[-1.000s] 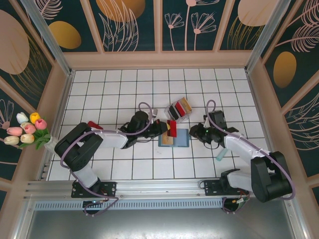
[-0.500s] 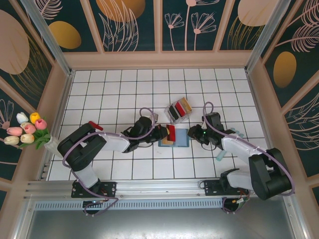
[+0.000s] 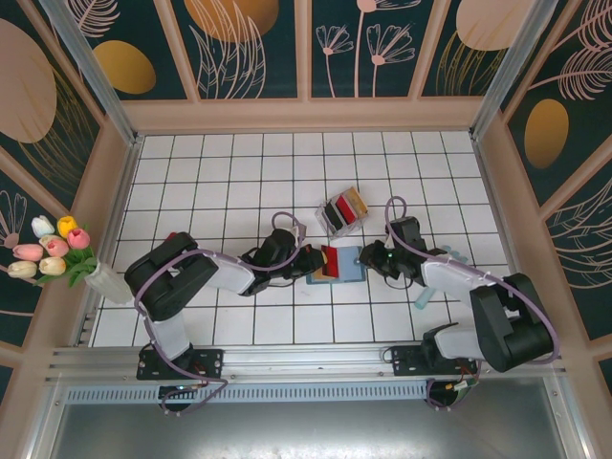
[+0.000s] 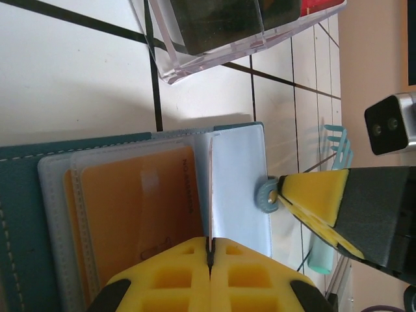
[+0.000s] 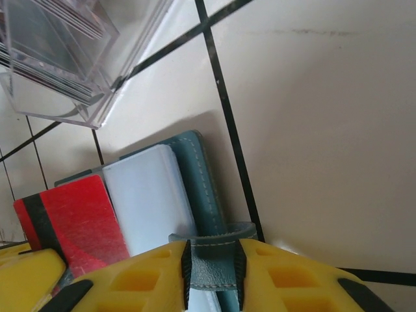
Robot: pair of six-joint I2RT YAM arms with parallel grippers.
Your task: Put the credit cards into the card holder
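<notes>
The card holder (image 3: pixel 349 266) was noted lying open and flat on the white tiled table (image 3: pixel 229 172). It lay near the middle, between the two grippers and just to the near side of a clear rack (image 3: pixel 342 210). Several cards were seen standing in the rack, red and black among them.

The left gripper (image 4: pixel 209 252) was recorded with its yellow fingers pressed together on a red card (image 4: pixel 210 188). From the left wrist the card was viewed edge-on. Its free end was set against the holder's pale inner sleeves (image 4: pixel 237 182); whether it had entered a slot could not be told. A tan card (image 4: pixel 136 214) was seen already lodged in a slot just left of the red one.

The right gripper (image 5: pixel 211 257) was found closing on the small teal strap (image 5: pixel 209 242) at the holder's right edge. From the right wrist, the red card's face was seen with a black stripe along it, at the left of the pale sleeves.

A bunch of tulips (image 3: pixel 53 251) was noted at the left wall, well apart from the holder.
</notes>
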